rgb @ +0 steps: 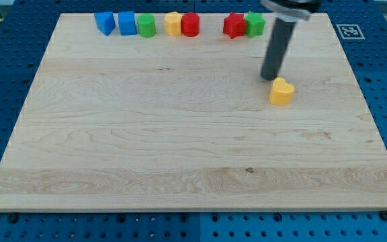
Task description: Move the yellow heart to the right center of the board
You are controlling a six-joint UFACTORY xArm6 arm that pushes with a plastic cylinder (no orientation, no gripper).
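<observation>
The yellow heart lies on the wooden board, right of the middle and in the upper half of the view. My tip rests on the board just up and to the left of the heart, very close to its upper left edge. The dark rod rises from the tip toward the view's top.
A row of blocks lines the board's top edge: a blue block, a blue cube, a green cylinder, a yellow block, a red cylinder, a red star, a green block.
</observation>
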